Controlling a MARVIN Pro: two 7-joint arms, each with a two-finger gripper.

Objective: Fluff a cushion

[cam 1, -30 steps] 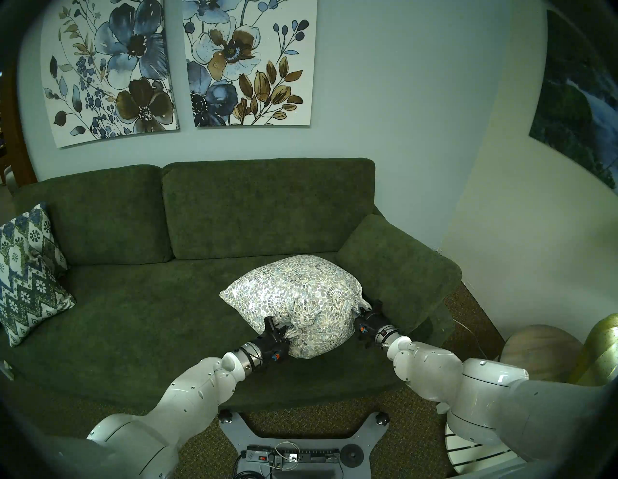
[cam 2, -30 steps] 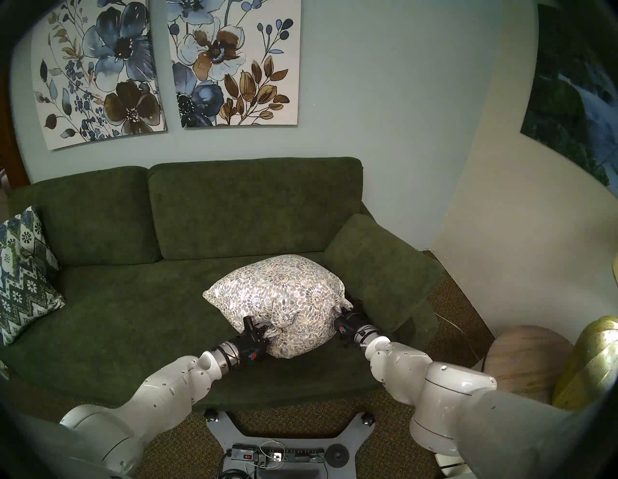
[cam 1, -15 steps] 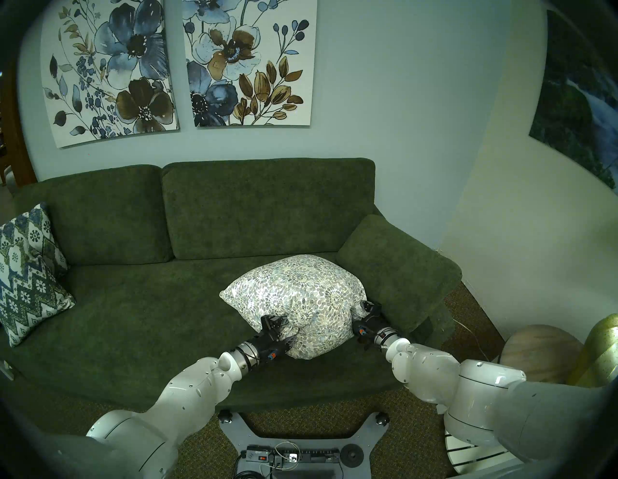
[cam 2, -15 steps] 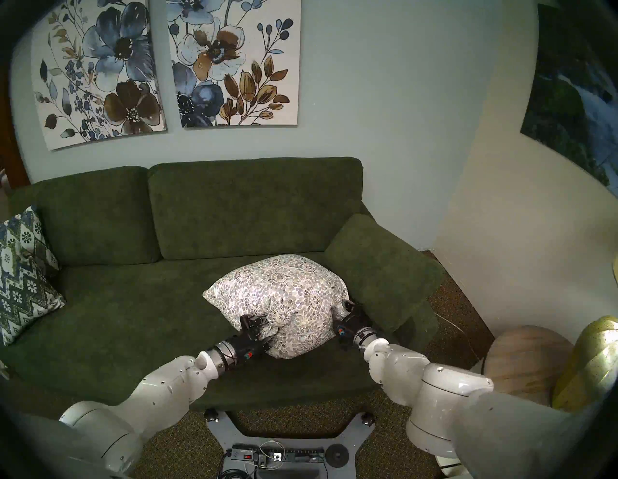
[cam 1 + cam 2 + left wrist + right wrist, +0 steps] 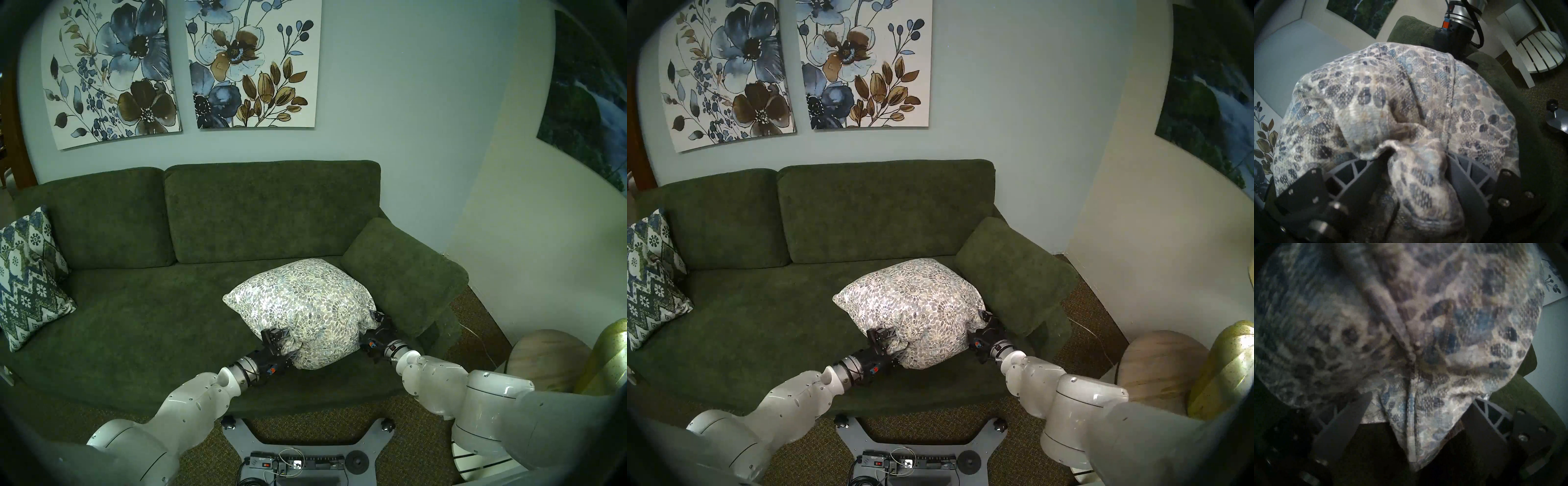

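Both grippers engaged at the near corners of the cushion on the sofa seat.

Head views: the cushion (image 5: 305, 307) (image 5: 915, 307) lies on the green sofa (image 5: 152, 312) seat, right of centre, just beside the right armrest (image 5: 403, 271). The left gripper (image 5: 283, 342) meets its near-left corner, the right gripper (image 5: 375, 325) its near-right corner. A zigzag pillow (image 5: 29, 275) stands at the far left end, well apart.
Left wrist view: the left gripper (image 5: 1413, 169) has its fingers (image 5: 1349, 171) spread, with a bunched fold of cushion (image 5: 1390, 101) fabric lying between them.
Right wrist view: partly blurred. The right gripper (image 5: 1417, 412) has its fingers (image 5: 1352, 411) spread; the pointed cushion (image 5: 1423, 327) corner hangs between them, touching the right-hand finger.
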